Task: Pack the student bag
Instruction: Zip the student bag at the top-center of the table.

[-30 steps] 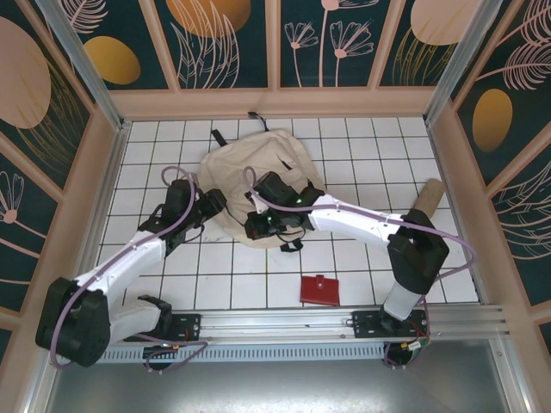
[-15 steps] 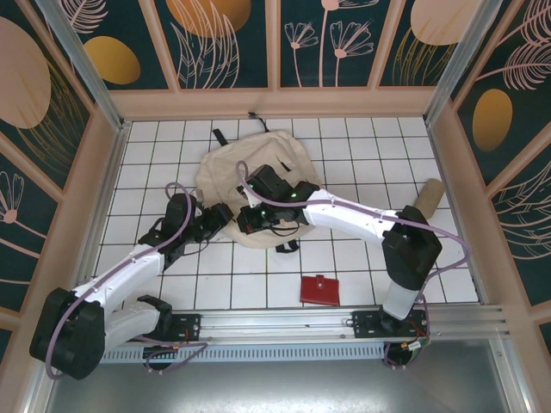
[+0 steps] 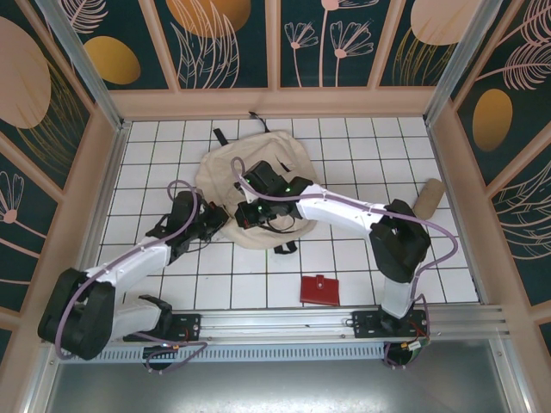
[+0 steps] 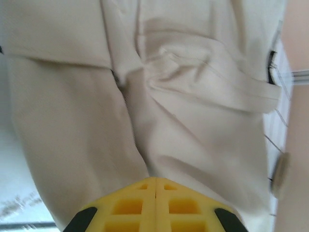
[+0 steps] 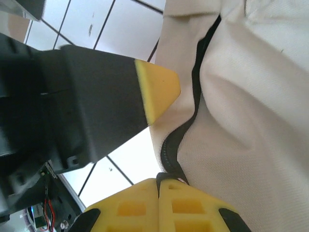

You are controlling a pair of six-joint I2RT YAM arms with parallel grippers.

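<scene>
The student bag (image 3: 263, 172), beige and rumpled, lies on the white tiled floor at mid-back. My left gripper (image 3: 215, 219) is at its near-left edge, and in the left wrist view its yellow fingers (image 4: 140, 205) are shut on a fold of the bag's cloth (image 4: 193, 96). My right gripper (image 3: 244, 215) is right beside it, over the bag's near edge. In the right wrist view my right gripper (image 5: 158, 181) is shut on the black zipper (image 5: 195, 92) where it runs down between the tips. The left gripper's yellow tip (image 5: 159, 89) touches the bag edge (image 5: 251, 96) close by.
A small red wallet (image 3: 320, 290) lies on the tiles near the front rail. A tan cylindrical pouch (image 3: 429, 196) rests against the right wall. A black strap (image 3: 219, 137) sticks out behind the bag. Wooden walls close in the floor on three sides.
The left gripper has moved in to the bag's near-left edge and shut on the cloth. The right gripper has shifted a little to the left, still holding the zipper.
</scene>
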